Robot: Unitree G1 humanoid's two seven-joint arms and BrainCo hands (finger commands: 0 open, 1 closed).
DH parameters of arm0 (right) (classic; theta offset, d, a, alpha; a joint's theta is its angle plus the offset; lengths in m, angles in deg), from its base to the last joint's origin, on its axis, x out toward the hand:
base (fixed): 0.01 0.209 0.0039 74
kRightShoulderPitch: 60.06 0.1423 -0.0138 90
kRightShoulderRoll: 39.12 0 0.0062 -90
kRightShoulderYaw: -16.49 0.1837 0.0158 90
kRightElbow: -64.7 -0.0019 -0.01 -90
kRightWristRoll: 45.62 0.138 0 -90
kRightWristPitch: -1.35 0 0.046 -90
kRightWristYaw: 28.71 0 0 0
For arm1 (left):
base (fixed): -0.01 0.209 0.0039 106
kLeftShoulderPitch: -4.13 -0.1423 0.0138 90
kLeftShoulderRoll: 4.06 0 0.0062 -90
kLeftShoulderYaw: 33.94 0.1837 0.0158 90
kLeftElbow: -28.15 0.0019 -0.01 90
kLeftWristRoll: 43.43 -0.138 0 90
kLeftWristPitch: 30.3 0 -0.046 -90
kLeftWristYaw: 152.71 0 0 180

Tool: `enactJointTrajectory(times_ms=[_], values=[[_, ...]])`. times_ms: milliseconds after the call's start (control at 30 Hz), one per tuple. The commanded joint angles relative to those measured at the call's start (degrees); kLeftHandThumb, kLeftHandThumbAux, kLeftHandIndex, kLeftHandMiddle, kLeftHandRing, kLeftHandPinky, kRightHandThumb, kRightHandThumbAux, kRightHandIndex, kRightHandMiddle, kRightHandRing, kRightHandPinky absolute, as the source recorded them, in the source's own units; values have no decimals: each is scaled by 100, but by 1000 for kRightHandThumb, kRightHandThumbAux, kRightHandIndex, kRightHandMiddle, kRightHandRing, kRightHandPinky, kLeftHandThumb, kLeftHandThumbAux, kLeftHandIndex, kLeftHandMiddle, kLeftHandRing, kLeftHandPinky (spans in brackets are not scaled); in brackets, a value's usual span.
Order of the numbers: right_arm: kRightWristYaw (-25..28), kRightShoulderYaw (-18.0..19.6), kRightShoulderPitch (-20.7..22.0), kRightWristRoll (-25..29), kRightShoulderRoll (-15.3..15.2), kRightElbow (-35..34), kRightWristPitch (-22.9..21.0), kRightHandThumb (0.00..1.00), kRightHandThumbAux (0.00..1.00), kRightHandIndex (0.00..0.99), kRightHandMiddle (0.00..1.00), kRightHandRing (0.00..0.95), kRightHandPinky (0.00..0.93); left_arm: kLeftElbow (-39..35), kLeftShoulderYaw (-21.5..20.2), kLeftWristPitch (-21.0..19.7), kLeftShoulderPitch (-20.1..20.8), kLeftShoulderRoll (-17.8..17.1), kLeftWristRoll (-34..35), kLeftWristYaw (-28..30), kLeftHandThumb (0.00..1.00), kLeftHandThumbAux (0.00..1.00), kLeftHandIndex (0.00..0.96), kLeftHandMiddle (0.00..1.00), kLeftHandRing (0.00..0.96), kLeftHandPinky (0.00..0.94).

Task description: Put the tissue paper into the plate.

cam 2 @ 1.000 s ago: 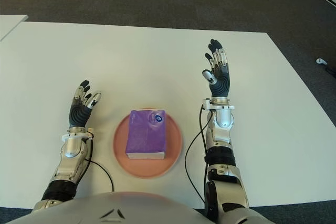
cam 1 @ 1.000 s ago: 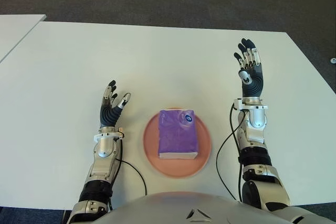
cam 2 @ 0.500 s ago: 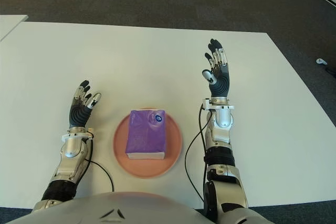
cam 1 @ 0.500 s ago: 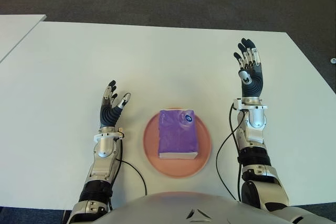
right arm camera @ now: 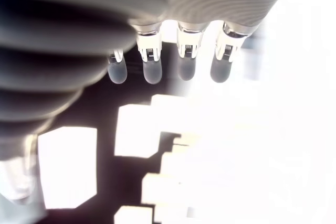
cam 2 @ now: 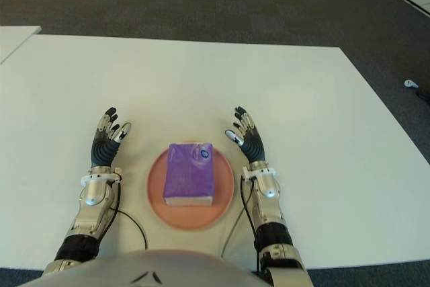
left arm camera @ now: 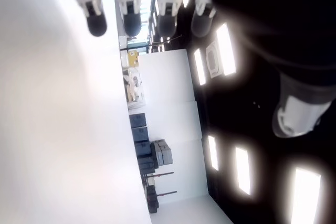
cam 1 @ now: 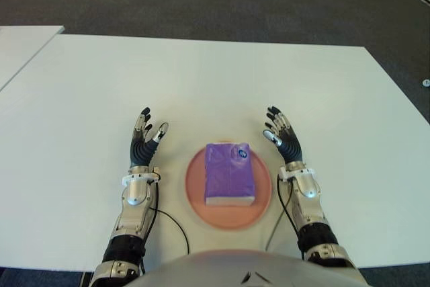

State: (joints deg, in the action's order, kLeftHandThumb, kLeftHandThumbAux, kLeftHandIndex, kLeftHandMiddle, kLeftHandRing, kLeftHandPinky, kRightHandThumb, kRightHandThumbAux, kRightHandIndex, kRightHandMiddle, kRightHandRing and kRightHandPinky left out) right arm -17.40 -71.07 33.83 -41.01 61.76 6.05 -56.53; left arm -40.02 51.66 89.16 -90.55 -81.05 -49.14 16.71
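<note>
Your right hand (cam 1: 283,138) is raised, palm inward, fingers spread and empty, just right of the pink plate (cam 1: 195,195) near the table's (cam 1: 215,78) front edge. You see the purple tissue pack (cam 1: 228,172) lying flat inside that plate. Your left hand (cam 1: 144,141) shows just left of it, fingers also apart, holding nothing.

tissue packs: 1 (cam 1: 229,173) | plates: 1 (cam 1: 195,195) | hands: 2 | tables: 2
</note>
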Motion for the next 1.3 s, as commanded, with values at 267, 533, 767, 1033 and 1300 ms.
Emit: enactJointTrajectory(times_ms=[267,533,767,1033,1300], values=[[-488,99,-211,-141,317,912,233,0,576,0,0,0,0,173,9,-115,-158,17,-43,-2,0,502,0,0,0,0],[-594,150,-78,-130,347,1260,518,0,578,0,0,0,0,163,18,-85,-158,2,-94,-29,0,498,0,0,0,0],[-619,165,-9,-160,321,1439,675,0,567,0,0,0,0,143,15,-77,-169,2,-91,-25,0,502,0,0,0,0],[-629,154,-145,-181,278,1265,697,0,558,0,0,0,0,121,0,-103,-166,-2,-40,15,0,510,0,0,0,0],[-516,168,-218,-74,304,1146,642,0,571,0,0,0,0,100,-9,-177,-155,3,-22,16,0,512,0,0,0,0]])
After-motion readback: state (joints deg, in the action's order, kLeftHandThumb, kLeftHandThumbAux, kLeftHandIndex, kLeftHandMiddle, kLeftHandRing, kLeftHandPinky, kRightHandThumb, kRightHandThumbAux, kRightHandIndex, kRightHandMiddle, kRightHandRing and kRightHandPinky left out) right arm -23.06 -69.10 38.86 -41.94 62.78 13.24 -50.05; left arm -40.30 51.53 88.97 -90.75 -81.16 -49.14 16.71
